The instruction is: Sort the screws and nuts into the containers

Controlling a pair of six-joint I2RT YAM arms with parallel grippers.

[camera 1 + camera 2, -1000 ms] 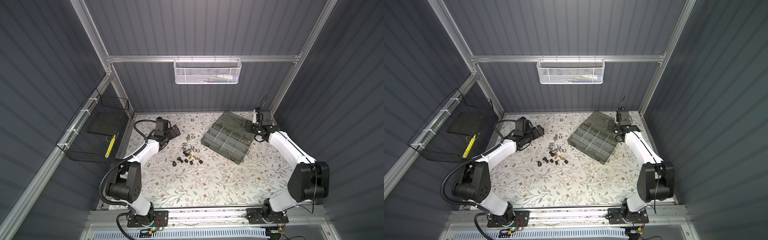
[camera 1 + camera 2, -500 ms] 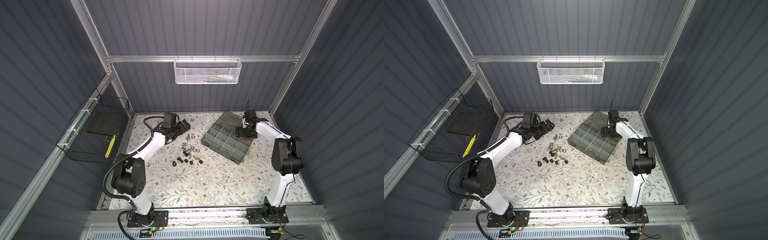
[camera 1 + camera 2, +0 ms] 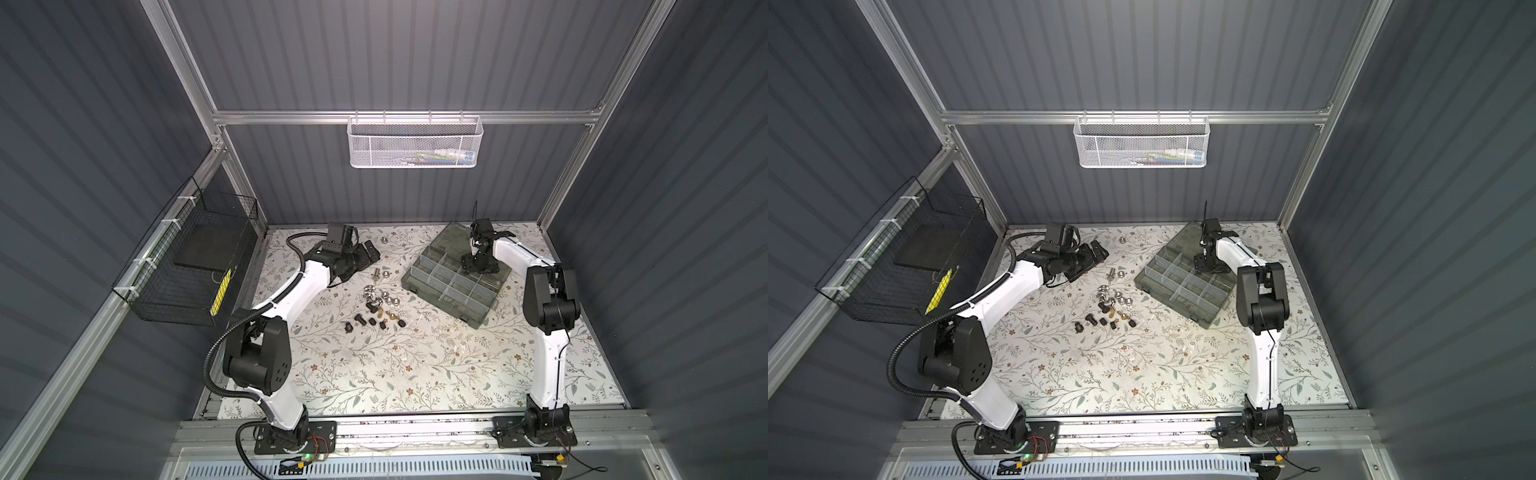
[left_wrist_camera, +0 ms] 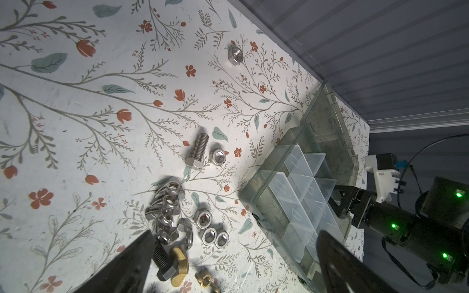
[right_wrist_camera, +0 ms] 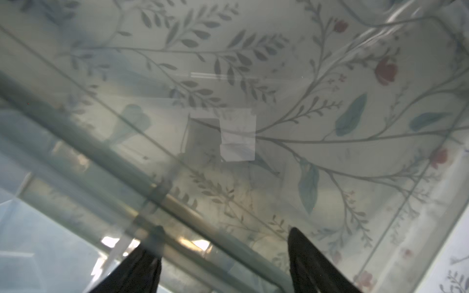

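We identify the support as a tabletop (image 3: 415,374) covered in a floral print. An organiser box (image 3: 465,305) lies flat on it with its lid open, directly beneath the right gripper (image 3: 480,268). Just off the tips of the left gripper (image 3: 371,252) lie a silver hex bolt (image 4: 197,151) and a hex nut (image 4: 218,156), side by side. Farther out from that gripper we find clustered silver nuts (image 4: 167,210), then black screws (image 3: 359,320) and brass wing nuts (image 4: 179,263). A lone hex nut (image 4: 234,56) lies beside the left gripper, toward the back wall.

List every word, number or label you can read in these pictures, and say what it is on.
None is readable.
Yellow strip in the black wire basket: dark marks, too small.
Items in the white mesh basket: labels blurred.
Patch on the organiser box: blank.
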